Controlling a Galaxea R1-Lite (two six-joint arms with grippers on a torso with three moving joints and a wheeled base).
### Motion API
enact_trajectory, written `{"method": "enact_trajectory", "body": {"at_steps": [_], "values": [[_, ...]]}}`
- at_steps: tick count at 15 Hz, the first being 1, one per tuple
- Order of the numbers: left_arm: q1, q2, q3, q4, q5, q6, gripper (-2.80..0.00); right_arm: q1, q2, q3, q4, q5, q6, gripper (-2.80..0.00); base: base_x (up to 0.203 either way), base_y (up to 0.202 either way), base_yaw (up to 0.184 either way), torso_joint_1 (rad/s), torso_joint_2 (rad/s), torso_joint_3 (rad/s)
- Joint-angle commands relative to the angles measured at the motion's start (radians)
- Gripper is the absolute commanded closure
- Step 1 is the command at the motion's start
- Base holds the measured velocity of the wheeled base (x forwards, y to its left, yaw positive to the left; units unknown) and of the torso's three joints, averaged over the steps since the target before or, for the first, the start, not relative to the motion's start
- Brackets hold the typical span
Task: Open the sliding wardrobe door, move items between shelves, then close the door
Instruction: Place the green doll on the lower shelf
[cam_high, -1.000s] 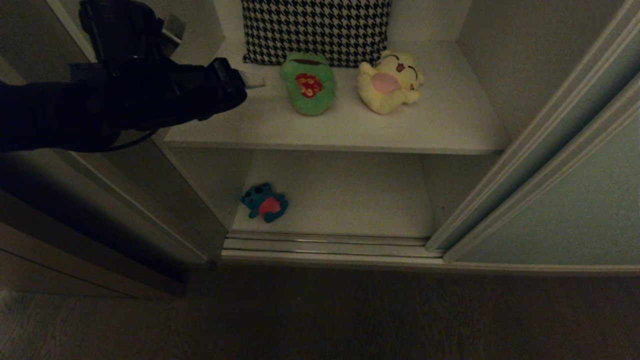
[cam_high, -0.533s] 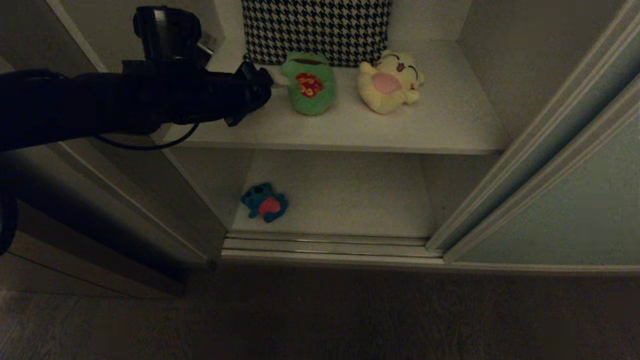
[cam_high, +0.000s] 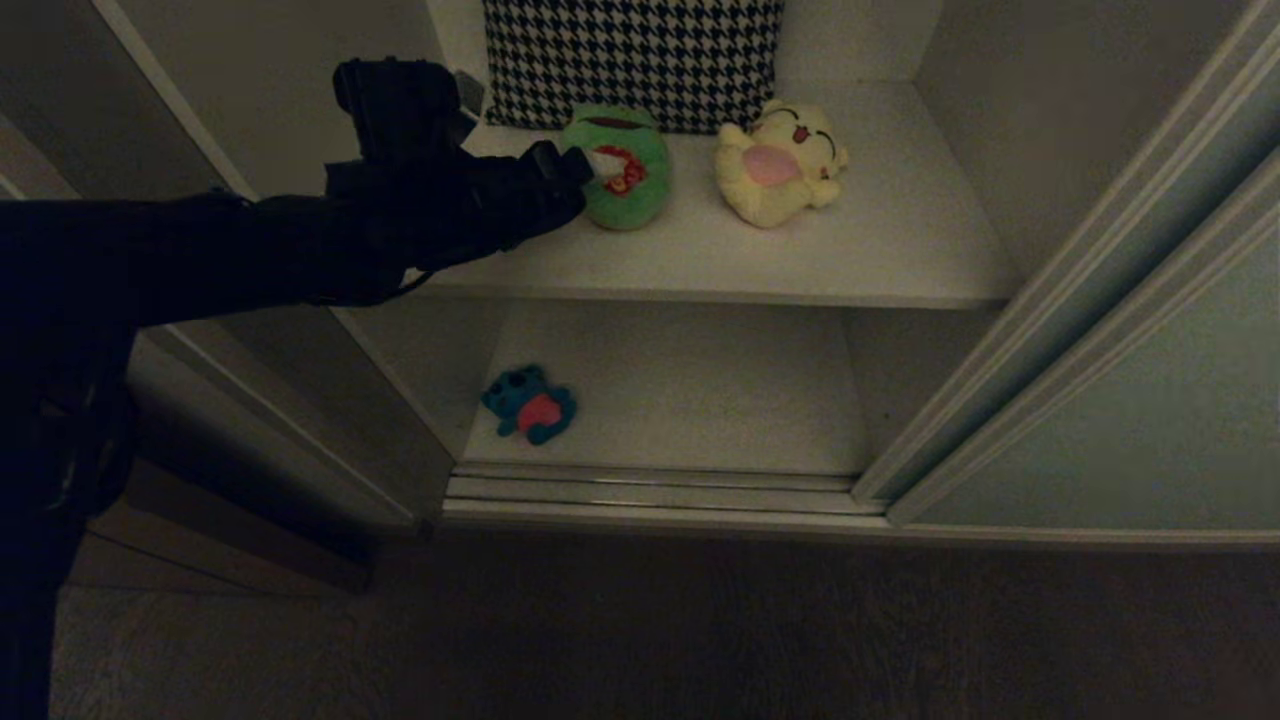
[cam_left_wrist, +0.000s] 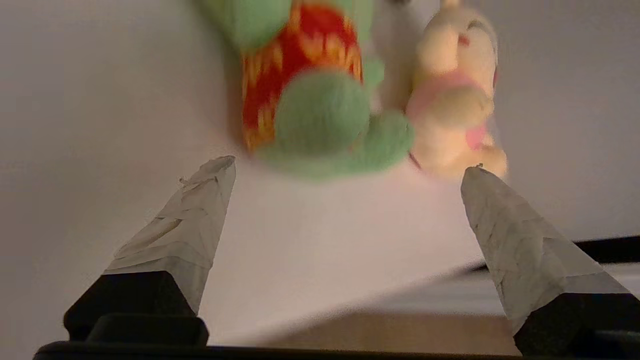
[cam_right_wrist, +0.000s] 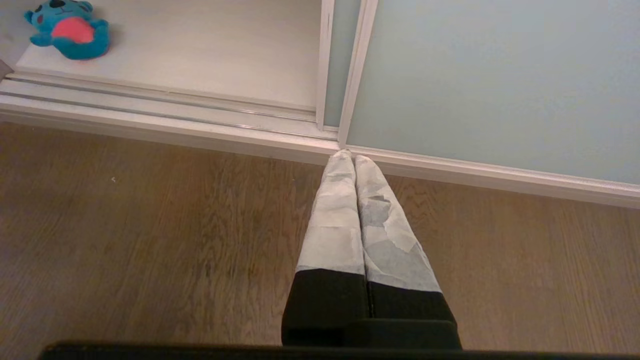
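Moved: our left arm has reached further along the upper shelf (cam_high: 850, 250) from its left end toward the middle, and its jaws have spread since a second ago; toys and door have not shifted.
Door: the sliding wardrobe door (cam_high: 1150, 400) stands pushed to the right, the opening clear.
Upper shelf: green frog (cam_high: 625, 190) mid-shelf near the back edge, yellow toy (cam_high: 780, 165) just beside it on the right, houndstooth cloth (cam_high: 630, 60) against the back wall.
Lower shelf: blue toy (cam_high: 530, 405) at its front-left corner.
Key relation: the left gripper (cam_left_wrist: 345, 170) is wide open and empty; the frog lies straight ahead, its long axis running roughly front to back, and looks to fit between the tips.
Nearer arm: the left.
Right gripper (cam_right_wrist: 354, 160): clenched shut, parked low over the floor by the rail.
Hard to tell: whether a tip already touches the frog; the arm hides the shelf's left end.
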Motion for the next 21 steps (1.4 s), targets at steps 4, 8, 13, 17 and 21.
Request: {"method": "enact_trajectory", "body": {"at_steps": [4, 8, 13, 17, 21], "values": [[-0.001, 0.107, -0.001, -0.226, 0.032, 0.16, -2.8, 0.0, 0.0, 0.0, 0.0, 0.001, -0.001, 0.0, 0.0, 0.0, 0.0, 0.0, 0.0, 0.0], [0.0, 0.172, -0.002, -0.355, 0.035, 0.271, -2.8, 0.0, 0.0, 0.0, 0.0, 0.001, -0.001, 0.0, 0.0, 0.0, 0.0, 0.0, 0.0, 0.0], [0.001, 0.22, -0.005, -0.459, 0.06, 0.315, -2.8, 0.0, 0.0, 0.0, -0.001, 0.001, -0.001, 0.0, 0.0, 0.0, 0.0, 0.0, 0.0, 0.0], [0.001, 0.219, -0.016, -0.46, 0.114, 0.305, 0.0, 0.0, 0.0, 0.0, -0.001, 0.001, -0.001, 0.0, 0.0, 0.0, 0.0, 0.0, 0.0, 0.0], [0.001, 0.201, -0.016, -0.46, 0.114, 0.307, 0.0, 0.0, 0.0, 0.0, -0.001, 0.001, -0.001, 0.0, 0.0, 0.0, 0.0, 0.0, 0.0, 0.0]]}}
